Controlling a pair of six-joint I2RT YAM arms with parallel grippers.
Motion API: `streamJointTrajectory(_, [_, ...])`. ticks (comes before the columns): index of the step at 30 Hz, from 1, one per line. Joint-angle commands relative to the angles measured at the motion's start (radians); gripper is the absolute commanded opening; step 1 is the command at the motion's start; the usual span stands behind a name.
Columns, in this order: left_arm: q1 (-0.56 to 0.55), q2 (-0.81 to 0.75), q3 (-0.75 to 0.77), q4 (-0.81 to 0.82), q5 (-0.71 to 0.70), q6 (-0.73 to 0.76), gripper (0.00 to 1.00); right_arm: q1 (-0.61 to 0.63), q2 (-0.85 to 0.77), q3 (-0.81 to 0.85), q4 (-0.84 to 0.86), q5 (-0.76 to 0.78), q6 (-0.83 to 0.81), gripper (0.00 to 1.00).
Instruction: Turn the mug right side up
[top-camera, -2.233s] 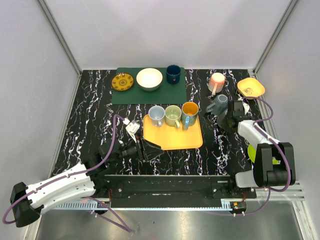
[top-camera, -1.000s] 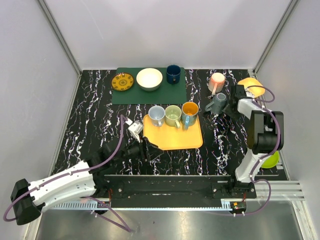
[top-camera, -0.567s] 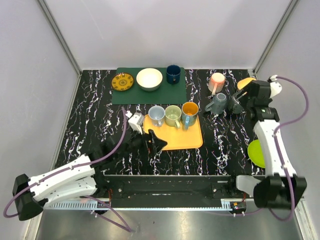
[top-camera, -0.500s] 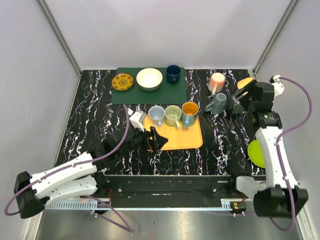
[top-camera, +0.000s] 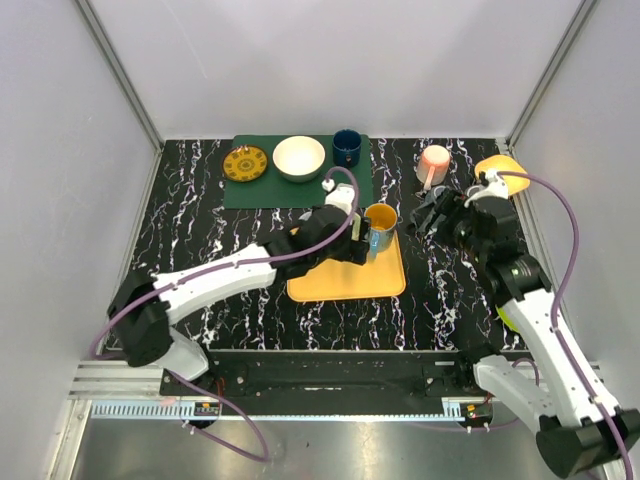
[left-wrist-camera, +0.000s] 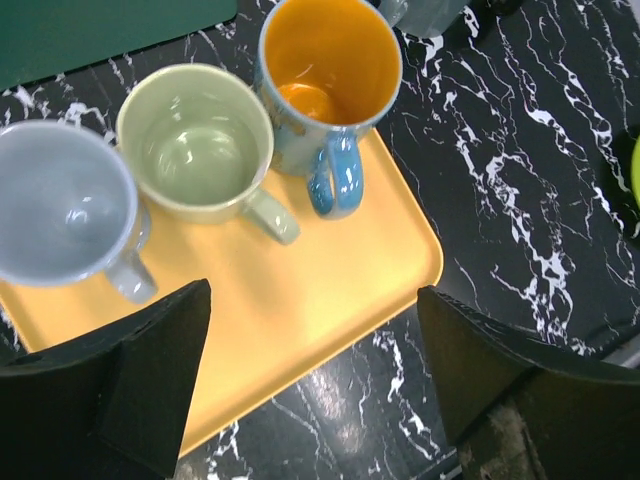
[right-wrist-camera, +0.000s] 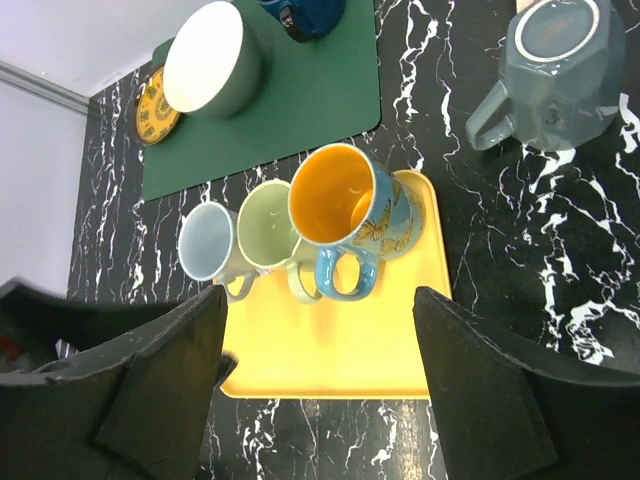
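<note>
Grey mug sits bottom-up on the black marbled tabletop, off the yellow tray, near its far right corner; my left jaws and right jaws both hang released, gripping nothing.

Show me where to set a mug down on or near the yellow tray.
Free: the near half of the yellow tray, in front of its three mugs; and the marble table between the tray's right edge and the upside-down grey mug. Crowded: the tray's far edge, mugs packed side by side.
</note>
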Motion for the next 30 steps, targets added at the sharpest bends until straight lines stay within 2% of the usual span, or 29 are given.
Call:
streamJointTrajectory(1, [0.001,0.151,0.204,-0.072,-0.023,0.034,0.84,-0.001,-0.112,-0.012,-0.008,0.047,-0.011,0.81])
streamJointTrajectory(2, [0.001,0.179,0.231,-0.086,-0.017,0.037,0.79,0.001,-0.128,-0.013,-0.019,0.061,-0.006,0.81])
streamJointTrajectory(4, [0.002,0.257,0.304,-0.112,0.004,0.058,0.74,0.001,-0.172,-0.013,-0.035,0.061,-0.006,0.81])
streamJointTrajectory(9, [0.011,0.394,0.421,-0.187,-0.026,0.078,0.71,-0.001,-0.227,-0.024,-0.051,0.011,0.016,0.81])
streamJointTrajectory(21, [0.036,0.53,0.536,-0.213,0.015,0.101,0.65,0.001,-0.221,-0.076,-0.039,-0.015,0.009,0.8])
streamJointTrajectory(26, [0.042,0.584,0.601,-0.222,0.052,0.103,0.54,0.001,-0.231,-0.081,-0.037,-0.015,0.009,0.8])
streamJointTrajectory(30, [0.042,0.616,0.633,-0.245,0.06,0.101,0.52,0.001,-0.232,-0.084,-0.04,-0.015,0.006,0.8])
